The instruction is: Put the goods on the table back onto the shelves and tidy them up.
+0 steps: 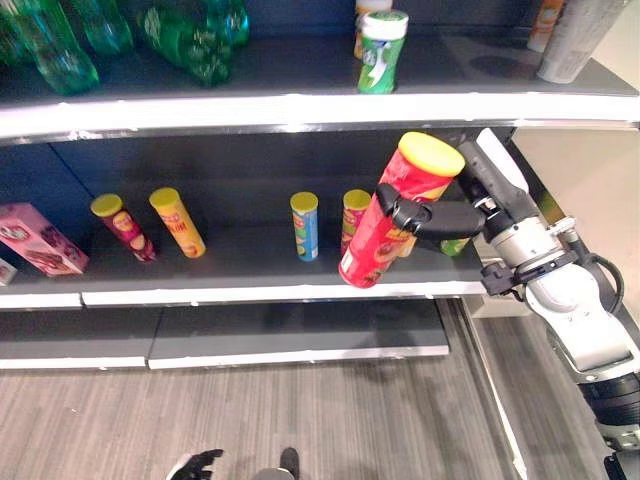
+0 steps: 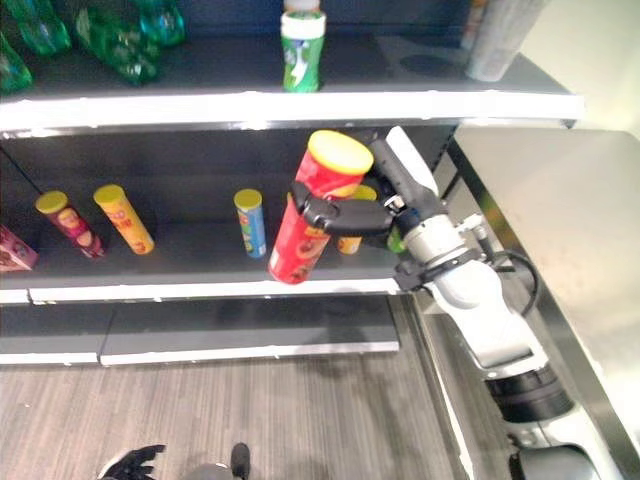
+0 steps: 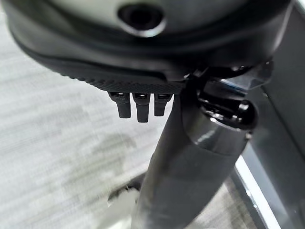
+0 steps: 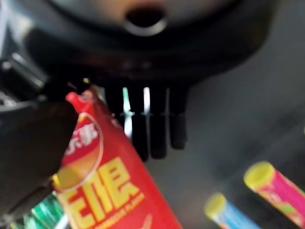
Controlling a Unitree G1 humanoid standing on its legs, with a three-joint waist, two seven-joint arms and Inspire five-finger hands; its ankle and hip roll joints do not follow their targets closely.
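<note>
On the middle shelf (image 1: 250, 262), read from its left end: a pink box (image 1: 38, 239) lies at the far left, next to it a small yellow-lidded can with a pink wrapper (image 1: 122, 226), upright, then an orange can (image 1: 178, 222) standing the same way. Further right along the shelf stands a blue can (image 1: 305, 226), upright, and beside it another yellow-lidded can (image 1: 353, 215), partly hidden.

In front of that last can, off the shelf surface, the right hand (image 1: 432, 218) holds a large red can (image 1: 385, 222) with a yellow lid. Its fingers and thumb are wrapped round the can's middle; the can is tilted, lid up and to the right, base down toward the shelf's front edge. Judgement: the mid-body hold leaves the base free so it can be set down first in the gap left of the blue can.

Above this shelf, the top shelf (image 1: 300, 105) carries green bottles (image 1: 190, 35) lying at the left and a green-and-white can (image 1: 381, 52) standing near the centre.

The left hand (image 1: 195, 465) hangs low over the floor, well below the shelf, idle, fingers open and holding nothing.

Risk, as judged: the tilted base may knock the neighbouring can on entry.
</note>
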